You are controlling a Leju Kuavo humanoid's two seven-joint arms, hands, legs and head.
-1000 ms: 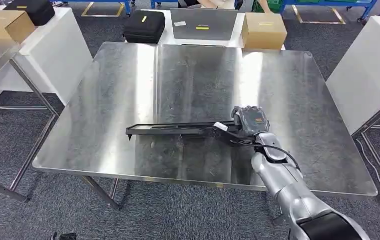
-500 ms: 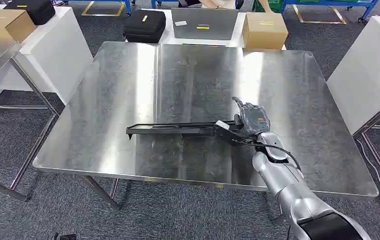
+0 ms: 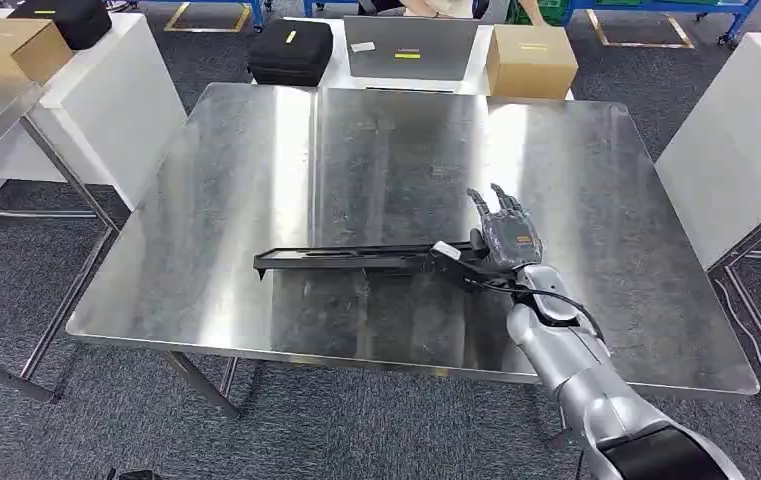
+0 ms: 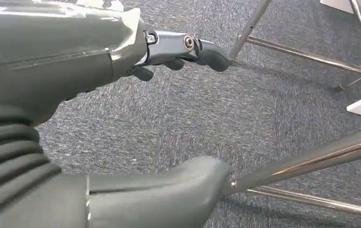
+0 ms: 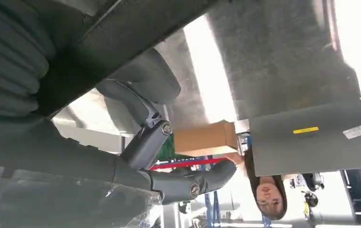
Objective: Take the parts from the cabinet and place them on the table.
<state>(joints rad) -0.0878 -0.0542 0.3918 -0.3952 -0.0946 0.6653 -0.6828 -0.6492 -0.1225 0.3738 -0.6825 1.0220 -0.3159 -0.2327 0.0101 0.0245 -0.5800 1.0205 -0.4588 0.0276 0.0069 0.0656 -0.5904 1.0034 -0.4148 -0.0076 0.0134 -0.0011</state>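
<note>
The long black part point(image 3: 356, 262) lies flat on the steel tabletop point(image 3: 396, 150), stretching away to the left of the right hand point(image 3: 504, 236), its near end just at the base of that hand. The right hand is released: its fingers point(image 3: 496, 203) stand up and apart above the part's end, and nothing sits between them, though whether the palm touches the part cannot be told from the head view. In the right wrist view the fingers point(image 5: 188, 183) likewise lie spread with nothing in them. The left hand point(image 4: 74, 61) hangs low beside the robot over grey carpet point(image 4: 245, 109), near the table legs, with nothing in it; its fingers look loosely extended. As a judgement, 1 part has been delivered and set down, so this placing is all but finished; what remains for it is to draw the right hand clear. Beyond the hand, past the far edge of the tabletop, sit a cardboard box point(image 3: 528, 60), a grey laptop point(image 3: 408, 48) and a black case point(image 3: 290, 50). Whether more parts wait in the cabinet cannot be told.
</note>
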